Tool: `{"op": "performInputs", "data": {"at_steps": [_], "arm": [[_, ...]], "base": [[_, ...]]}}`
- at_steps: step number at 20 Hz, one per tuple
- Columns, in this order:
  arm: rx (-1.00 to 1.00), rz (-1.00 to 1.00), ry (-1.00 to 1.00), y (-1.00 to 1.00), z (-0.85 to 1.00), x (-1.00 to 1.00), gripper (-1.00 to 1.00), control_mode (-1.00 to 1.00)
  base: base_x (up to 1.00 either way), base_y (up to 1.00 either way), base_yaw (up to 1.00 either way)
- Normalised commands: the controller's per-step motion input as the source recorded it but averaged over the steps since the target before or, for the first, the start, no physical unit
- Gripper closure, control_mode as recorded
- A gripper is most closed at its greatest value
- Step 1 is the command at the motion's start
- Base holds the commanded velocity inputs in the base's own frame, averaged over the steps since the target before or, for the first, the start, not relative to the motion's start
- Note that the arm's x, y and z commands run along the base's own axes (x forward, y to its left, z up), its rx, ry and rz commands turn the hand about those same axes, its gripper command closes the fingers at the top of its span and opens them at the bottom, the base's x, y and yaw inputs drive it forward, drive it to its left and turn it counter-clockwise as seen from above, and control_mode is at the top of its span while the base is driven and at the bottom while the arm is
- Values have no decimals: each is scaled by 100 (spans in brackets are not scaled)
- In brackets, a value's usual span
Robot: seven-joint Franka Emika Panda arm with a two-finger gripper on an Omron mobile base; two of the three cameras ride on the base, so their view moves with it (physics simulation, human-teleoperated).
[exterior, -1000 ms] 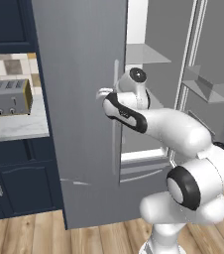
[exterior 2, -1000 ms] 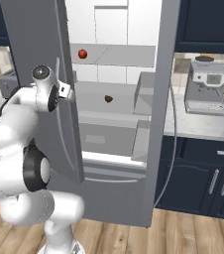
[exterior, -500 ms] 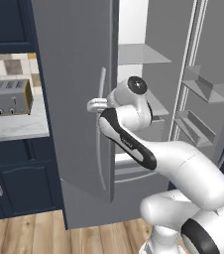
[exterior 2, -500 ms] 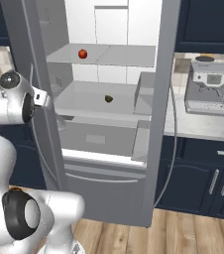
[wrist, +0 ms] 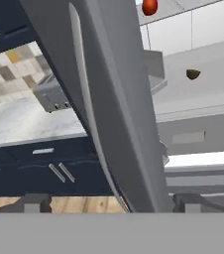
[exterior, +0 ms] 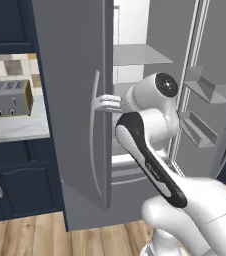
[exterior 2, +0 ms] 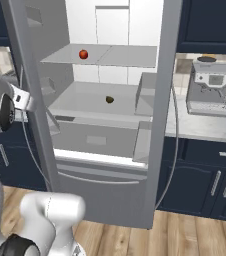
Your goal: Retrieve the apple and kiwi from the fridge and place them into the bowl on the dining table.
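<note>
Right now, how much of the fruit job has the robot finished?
Only the first part looks done: both fridge doors stand open. The hand is at the left door's handle with its fingers spread, holding nothing. The apple sits on the upper shelf and the kiwi on the shelf below. Both fruits have yet to be picked up and carried to the bowl on the dining table.

The apple (exterior 2: 83, 54) sits on the fridge's upper shelf (exterior 2: 120, 56), the kiwi (exterior 2: 109, 99) below.
</note>
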Motion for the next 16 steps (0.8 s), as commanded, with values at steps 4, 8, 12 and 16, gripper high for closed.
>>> {"op": "performInputs", "data": {"at_steps": [4,8,12,16], "arm": [[37,-7,3,-55,53,-47,-100,-100],[38,-22,1,-58,34,-1,-100,-100],[27,-35,8,-30,11,17,-100,-100],[32,-33,11,-32,23,9,-100,-100]], "base": [[0,0,0],[0,0,0],[0,0,0],[0,0,0]]}}
